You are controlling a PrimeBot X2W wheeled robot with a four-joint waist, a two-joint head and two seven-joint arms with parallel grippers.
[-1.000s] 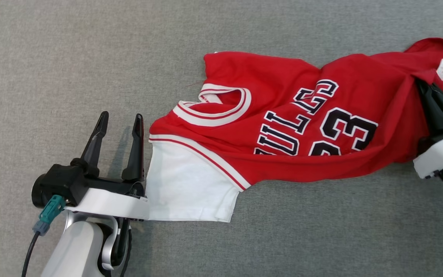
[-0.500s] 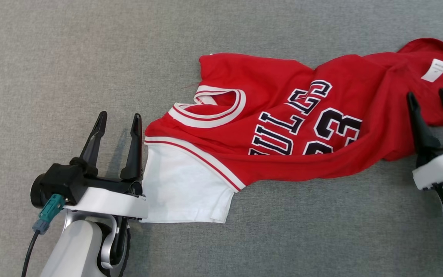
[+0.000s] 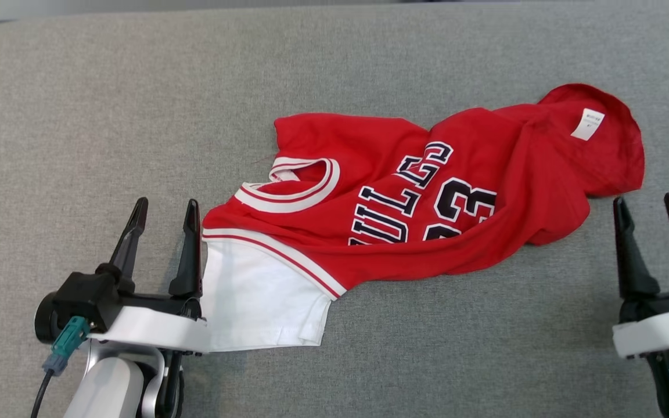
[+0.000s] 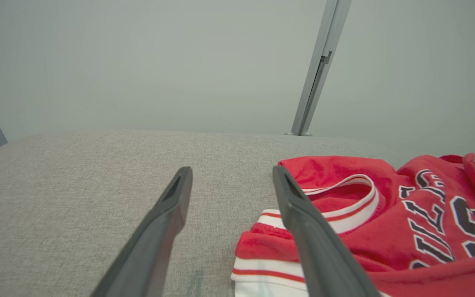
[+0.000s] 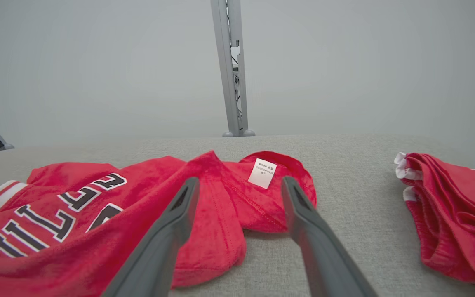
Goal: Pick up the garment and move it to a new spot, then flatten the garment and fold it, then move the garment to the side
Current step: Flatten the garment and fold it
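A red basketball jersey [image 3: 427,197] with dark lettering, a white-trimmed collar and a white sleeve [image 3: 253,296] lies rumpled across the grey surface; its hem with a white label [image 3: 587,123] is bunched at the right. My left gripper [image 3: 163,209] stands open just left of the sleeve, holding nothing. My right gripper [image 3: 645,202] is open below the bunched hem, apart from the cloth. The left wrist view has the collar [image 4: 344,198] right of my open fingers [image 4: 171,206]. In the right wrist view the label [image 5: 262,172] lies beyond the open fingers [image 5: 184,202].
The grey fabric-covered surface [image 3: 137,87] spreads all around the jersey. A second red garment [image 5: 452,206] with white trim lies bunched at the right in the right wrist view. A grey metal post [image 5: 231,66] stands behind the surface's far edge.
My right gripper let go of the jersey's hem, opened and drew back toward me; the hem dropped in a rumple. The head camera has tilted, shifting the whole picture down.
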